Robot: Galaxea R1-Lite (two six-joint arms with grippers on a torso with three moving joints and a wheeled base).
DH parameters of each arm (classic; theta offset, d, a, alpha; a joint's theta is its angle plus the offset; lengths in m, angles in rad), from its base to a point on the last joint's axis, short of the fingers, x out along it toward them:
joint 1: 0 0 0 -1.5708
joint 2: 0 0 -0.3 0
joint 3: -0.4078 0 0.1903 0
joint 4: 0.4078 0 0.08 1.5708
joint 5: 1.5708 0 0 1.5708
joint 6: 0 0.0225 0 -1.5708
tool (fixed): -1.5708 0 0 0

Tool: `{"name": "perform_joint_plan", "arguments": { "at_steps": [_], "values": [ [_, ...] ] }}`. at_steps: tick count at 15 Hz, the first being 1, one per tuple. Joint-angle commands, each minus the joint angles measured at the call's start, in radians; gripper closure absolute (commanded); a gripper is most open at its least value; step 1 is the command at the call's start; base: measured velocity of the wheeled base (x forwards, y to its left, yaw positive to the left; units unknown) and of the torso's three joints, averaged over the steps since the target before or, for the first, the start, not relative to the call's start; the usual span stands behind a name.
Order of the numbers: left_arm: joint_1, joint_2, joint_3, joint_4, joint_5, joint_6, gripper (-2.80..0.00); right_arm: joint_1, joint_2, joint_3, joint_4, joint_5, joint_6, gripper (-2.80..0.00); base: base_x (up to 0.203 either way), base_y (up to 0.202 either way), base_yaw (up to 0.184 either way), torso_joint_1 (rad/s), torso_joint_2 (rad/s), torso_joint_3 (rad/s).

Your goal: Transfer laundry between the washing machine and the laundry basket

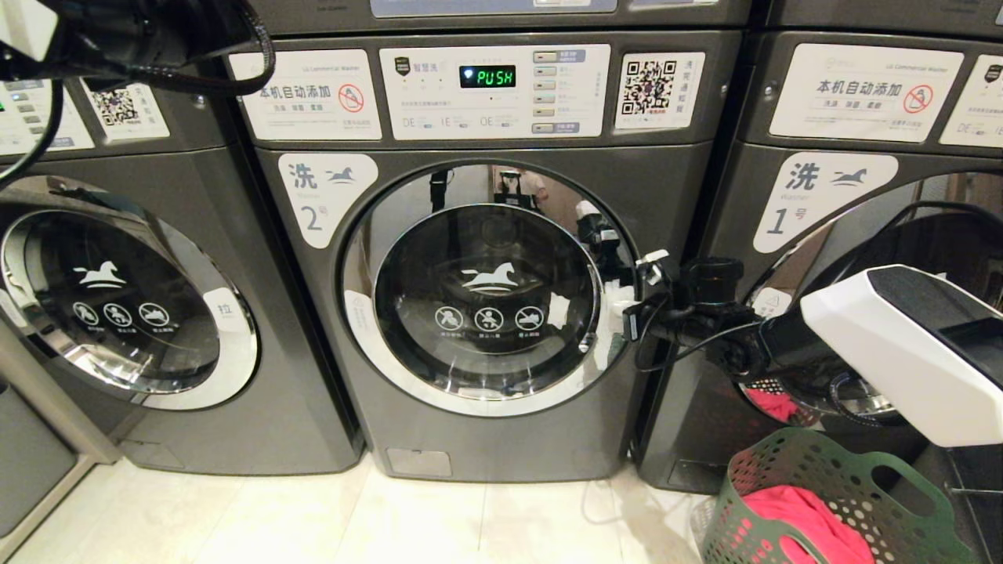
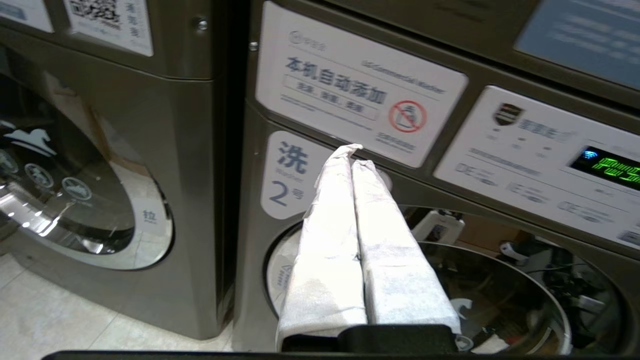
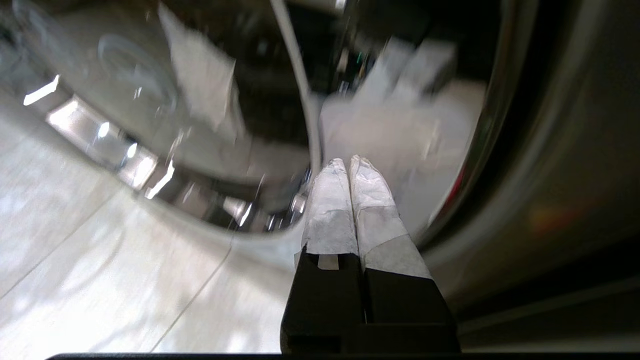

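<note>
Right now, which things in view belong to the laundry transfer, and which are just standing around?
Part of the job:
- washing machine marked 2, door closed
- green laundry basket on the floor
- red-pink garment in the basket
- right gripper, shut, at the door's edge

Just standing around:
- washer marked 1
- unnumbered washer on the left
- left gripper, shut, empty

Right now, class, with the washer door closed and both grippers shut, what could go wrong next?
1. The right gripper, shut and empty, sits at the edge of the washing machine door; it may slip off the chrome rim without opening it.
2. A swinging door could hit the laundry basket holding the red-pink garment.
</note>
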Motion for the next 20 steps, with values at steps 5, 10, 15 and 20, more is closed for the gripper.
{"name": "perform_joint_plan", "arguments": {
  "at_steps": [5, 10, 15, 20],
  "values": [
    [-0.004, -0.148, 0.210, 0.094, 0.004, -0.001, 0.00, 0.023, -0.672, 0.443, 0.277, 0.013, -0.007, 0.00, 0.000, 0.000, 0.000, 0.000, 0.00, 0.000],
    [-0.014, -0.602, 0.867, 0.179, -0.061, -0.001, 0.00, 0.034, -1.322, 1.000, 0.399, -0.031, -0.070, 0.00, 0.000, 0.000, 0.000, 0.000, 0.00, 0.000],
    [-0.017, -1.166, 1.430, 0.215, -0.397, 0.018, 0.00, 0.040, -2.014, 1.318, 0.638, -0.111, -0.103, 0.00, 0.000, 0.000, 0.000, 0.000, 0.00, 0.000],
    [0.014, -1.311, 1.736, -0.010, -0.597, 0.096, 0.00, 0.046, -2.127, 1.500, 0.653, -0.210, -0.044, 0.00, 0.000, 0.000, 0.000, 0.000, 0.00, 0.000]
  ]
}}
